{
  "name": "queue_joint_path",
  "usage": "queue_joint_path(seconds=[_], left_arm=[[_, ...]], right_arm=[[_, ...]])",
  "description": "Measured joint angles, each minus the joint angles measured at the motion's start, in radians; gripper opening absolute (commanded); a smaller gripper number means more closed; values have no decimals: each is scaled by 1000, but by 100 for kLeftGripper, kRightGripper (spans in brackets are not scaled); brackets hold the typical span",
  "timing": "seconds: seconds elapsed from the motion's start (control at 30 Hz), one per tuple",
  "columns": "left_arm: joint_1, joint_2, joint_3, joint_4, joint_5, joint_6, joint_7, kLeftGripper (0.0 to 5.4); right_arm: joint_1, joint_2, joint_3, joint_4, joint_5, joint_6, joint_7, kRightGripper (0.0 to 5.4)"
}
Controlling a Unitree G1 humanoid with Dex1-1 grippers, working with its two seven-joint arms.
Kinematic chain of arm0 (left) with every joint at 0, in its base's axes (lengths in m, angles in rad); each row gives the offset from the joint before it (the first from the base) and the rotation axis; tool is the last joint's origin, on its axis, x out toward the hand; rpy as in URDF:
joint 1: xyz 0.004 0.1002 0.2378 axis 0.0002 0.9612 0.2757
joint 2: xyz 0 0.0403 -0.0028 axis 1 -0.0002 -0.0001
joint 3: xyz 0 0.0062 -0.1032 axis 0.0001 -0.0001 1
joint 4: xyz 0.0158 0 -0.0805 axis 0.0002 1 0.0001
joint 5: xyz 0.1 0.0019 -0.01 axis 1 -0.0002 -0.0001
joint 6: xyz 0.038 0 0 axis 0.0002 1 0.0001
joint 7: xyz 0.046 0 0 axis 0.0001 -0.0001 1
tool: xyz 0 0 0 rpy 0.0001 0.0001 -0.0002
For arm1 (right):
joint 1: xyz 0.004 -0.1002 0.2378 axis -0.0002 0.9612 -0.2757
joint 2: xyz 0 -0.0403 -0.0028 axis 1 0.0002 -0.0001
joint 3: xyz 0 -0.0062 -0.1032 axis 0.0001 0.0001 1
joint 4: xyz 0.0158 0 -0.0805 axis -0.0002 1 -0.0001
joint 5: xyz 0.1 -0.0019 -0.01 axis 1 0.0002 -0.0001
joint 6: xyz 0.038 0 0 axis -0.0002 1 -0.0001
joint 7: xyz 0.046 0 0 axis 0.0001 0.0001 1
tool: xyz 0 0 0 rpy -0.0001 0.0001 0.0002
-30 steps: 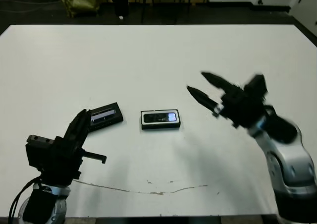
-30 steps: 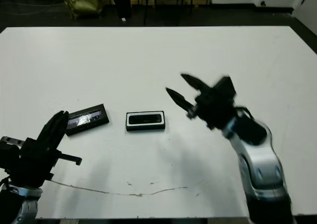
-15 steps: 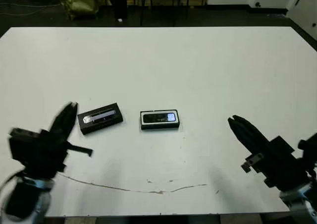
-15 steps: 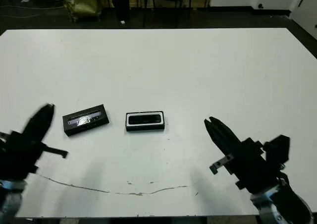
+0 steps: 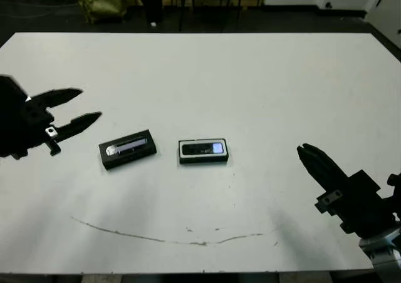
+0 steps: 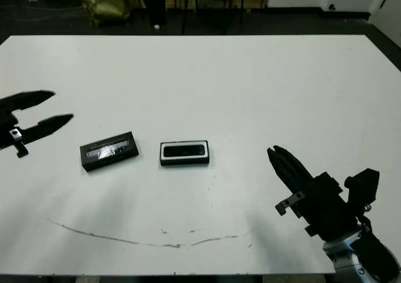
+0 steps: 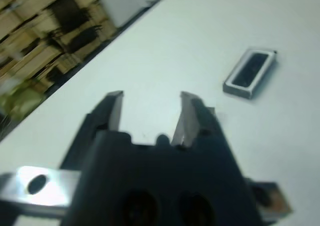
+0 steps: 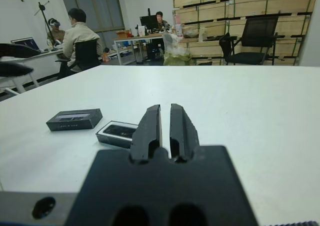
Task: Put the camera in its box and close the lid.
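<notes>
At the far left, the left gripper (image 5: 78, 108) is hanging above the white worktop (image 5: 250, 76), and its arm is cut off by the picture edge. Its two fingers (image 5: 62, 96) are standing clearly apart and are holding nothing. Just to the right, the lid (image 5: 127, 149) is lying flat on the worktop, a little turned, with its silvery strip facing up. The box (image 5: 202, 151) is sitting near it, not touching it, and it is open. The camera (image 5: 202, 149) is lying inside the box as a dark bar on the white lining; its details are too small to read. A thin dark line (image 5: 169, 238) is running across the near part of the worktop. At the lower right, the right gripper (image 8: 165, 111) is hovering well apart from the box, partly cut off. Its fingers are staying almost together, with only a thin slit between them, and are gripping nothing. Behind the worktop, people (image 8: 80, 33) are sitting at desks.
</notes>
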Motion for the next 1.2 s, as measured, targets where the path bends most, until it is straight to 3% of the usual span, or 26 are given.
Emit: queue_joint_path(seconds=[0.27,0.43,0.67,1.2], left_arm=[[-186,-10,-153,211,26,-1,-184,539],[-238,-41,-207,337,41,-47,-291,539],[-281,-65,-253,505,51,-111,-467,539],[-285,-81,-287,554,107,-127,-508,539]], right_arm=[[-3,-3,5,47,-15,-40,8,0],[1,-12,8,18,4,-30,-14,0],[23,-33,34,-61,11,42,-84,0],[34,-38,56,-58,-24,36,-90,0]])
